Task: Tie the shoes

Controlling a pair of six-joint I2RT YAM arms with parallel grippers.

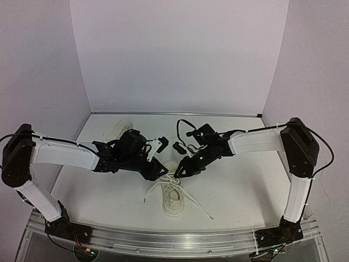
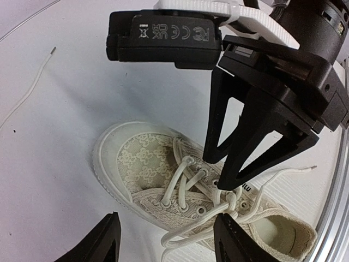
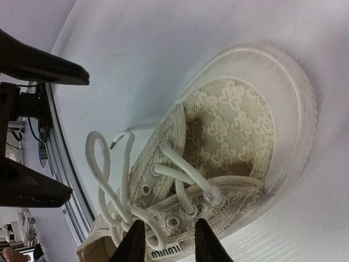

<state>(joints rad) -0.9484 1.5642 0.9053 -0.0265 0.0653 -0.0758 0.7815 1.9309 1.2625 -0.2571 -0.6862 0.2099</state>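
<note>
Shoe (image 1: pixel 173 197) sits mid tabletop (image 1: pixel 245 185) nr near edge, laces (image 3: pixel 210 192) untied. Right pincer (image 3: pixel 166 232) part-spread, straddling a lace w/o pinching; left pincer (image 2: pixel 166 240) spread wide, empty, just beside.

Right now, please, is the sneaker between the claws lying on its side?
No, the sneaker stands on its sole, opening facing up.

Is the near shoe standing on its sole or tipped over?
Upright. The shoe rests sole down on the table, with its opening facing up in the top view.
</note>
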